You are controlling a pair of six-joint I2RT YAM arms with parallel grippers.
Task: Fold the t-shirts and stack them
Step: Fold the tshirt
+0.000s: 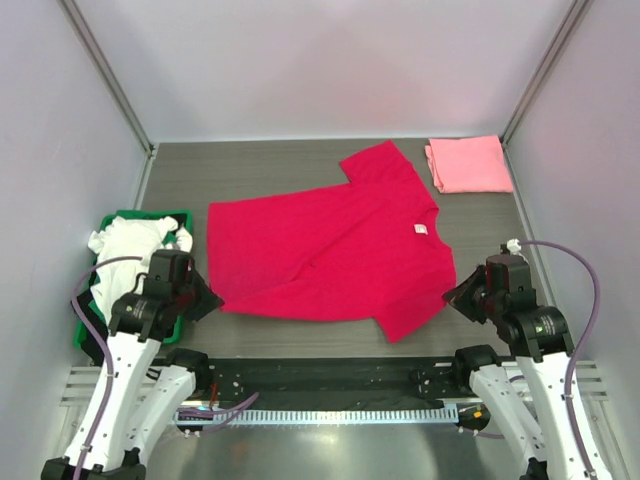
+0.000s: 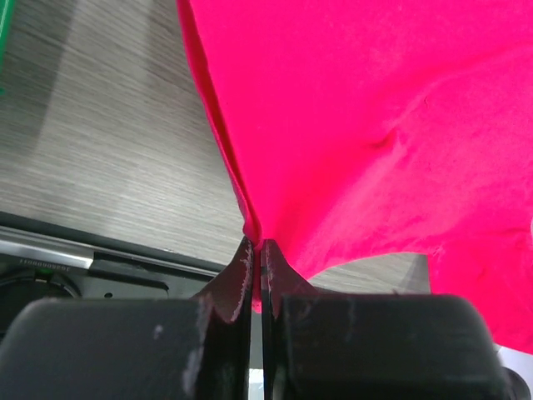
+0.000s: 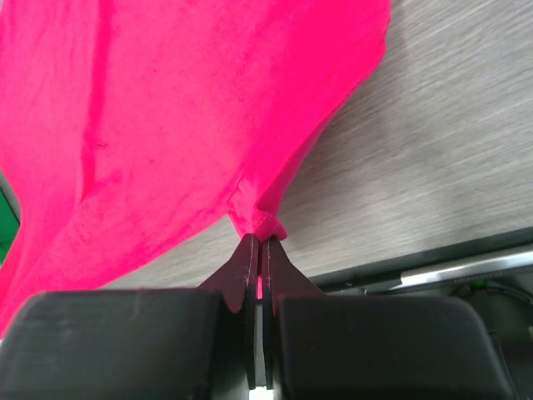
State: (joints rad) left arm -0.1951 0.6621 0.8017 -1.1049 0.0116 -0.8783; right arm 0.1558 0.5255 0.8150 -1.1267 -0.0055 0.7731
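Crimson t-shirt (image 1: 320,250) pinched at both near ends, first fold not yet made.
It lies spread mid-tabletop (image 1: 250,170); left gripper (image 1: 207,300) is clenched on its hem corner, right gripper (image 1: 455,297) on its near right edge. Pink t-shirt (image 1: 468,164) sits folded far right; white t-shirt (image 1: 125,240) lies crumpled in the green crate (image 1: 150,213).

You have the spread t-shirt (image 1: 330,250) lying mid-worktop (image 1: 250,170), your left tool (image 1: 213,300) at its near left corner and your right tool (image 1: 451,296) at its near right edge. The folded t-shirt (image 1: 468,163) lies in the far right corner. At the near left, the crate (image 1: 130,214) holds a crumpled t-shirt (image 1: 125,240).
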